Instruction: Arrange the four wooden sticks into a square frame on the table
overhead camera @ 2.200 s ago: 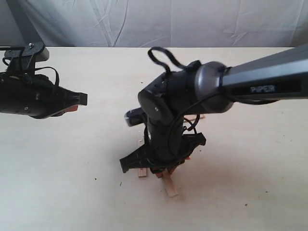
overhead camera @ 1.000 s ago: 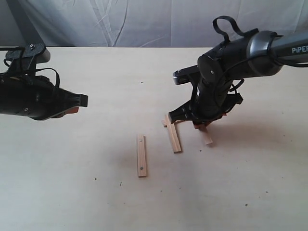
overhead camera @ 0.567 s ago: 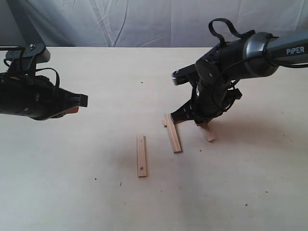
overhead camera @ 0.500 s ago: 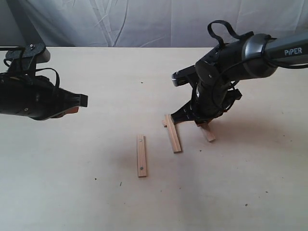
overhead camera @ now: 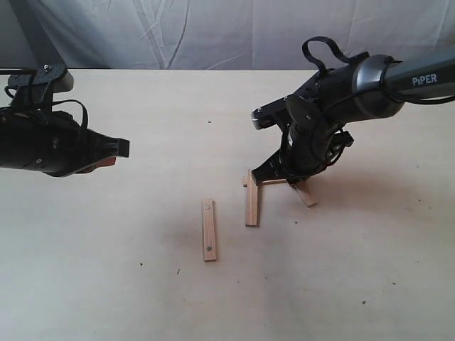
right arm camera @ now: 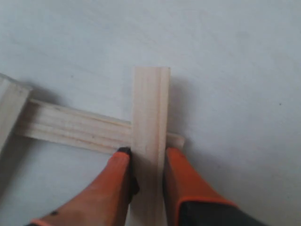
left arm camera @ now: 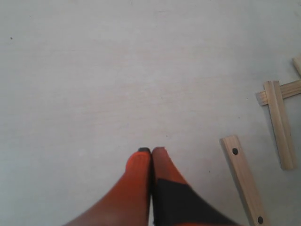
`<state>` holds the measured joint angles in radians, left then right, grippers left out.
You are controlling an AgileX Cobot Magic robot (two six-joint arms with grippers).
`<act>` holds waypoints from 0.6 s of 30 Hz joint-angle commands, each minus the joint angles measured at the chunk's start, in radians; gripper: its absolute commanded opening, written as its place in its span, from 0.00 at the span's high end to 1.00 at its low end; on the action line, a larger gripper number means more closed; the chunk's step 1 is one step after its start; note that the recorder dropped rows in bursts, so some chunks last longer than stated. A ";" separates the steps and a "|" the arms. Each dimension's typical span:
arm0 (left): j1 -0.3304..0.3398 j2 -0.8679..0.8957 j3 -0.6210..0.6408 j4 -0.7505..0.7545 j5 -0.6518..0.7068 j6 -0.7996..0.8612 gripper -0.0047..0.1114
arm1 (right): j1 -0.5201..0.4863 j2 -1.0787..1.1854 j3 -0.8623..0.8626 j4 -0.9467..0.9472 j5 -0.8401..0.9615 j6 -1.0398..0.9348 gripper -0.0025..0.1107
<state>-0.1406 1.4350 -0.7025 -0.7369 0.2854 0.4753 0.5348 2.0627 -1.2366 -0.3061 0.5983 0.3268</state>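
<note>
On the pale table point(overhead camera: 106, 284) a wooden stick with two dark holes point(overhead camera: 208, 229) point(left arm camera: 244, 183) lies alone. My right gripper point(overhead camera: 254, 177) point(right arm camera: 146, 153) is shut on the far end of a second stick point(overhead camera: 252, 202) point(right arm camera: 150, 108), one finger on each side. That stick lies across a third stick point(overhead camera: 274, 182) point(right arm camera: 70, 127). A fourth stick point(overhead camera: 306, 193) point(right arm camera: 8, 110) lies free to the left of my right gripper, at the third stick's other end. My left gripper point(overhead camera: 121, 147) point(left arm camera: 151, 150) hovers shut and empty at the left, well apart from the sticks.
A creased grey cloth point(overhead camera: 213, 32) hangs behind the table's far edge. The right arm's dark body point(overhead camera: 320, 114) stands over the far right sticks and hides parts of them. A few tiny dark specks point(overhead camera: 178, 271) dot the table.
The free stick just left of my right gripper has swung from a slant to nearly parallel with the holed stick. The right arm moved right and farther back, then slightly left. The left arm has not moved.
</note>
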 commanded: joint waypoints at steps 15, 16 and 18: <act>-0.002 -0.009 0.005 -0.003 -0.007 0.003 0.96 | -0.006 -0.072 -0.004 0.022 0.092 0.006 0.98; -0.002 -0.009 0.005 -0.003 -0.007 0.003 0.96 | -0.006 -0.083 -0.004 0.024 0.095 0.006 0.98; -0.002 -0.009 0.005 -0.003 -0.007 0.003 0.96 | -0.006 -0.110 -0.004 0.039 0.108 0.008 0.98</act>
<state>-0.1406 1.4350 -0.7025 -0.7369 0.2854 0.4772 0.5348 1.9908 -1.2366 -0.2784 0.6856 0.3318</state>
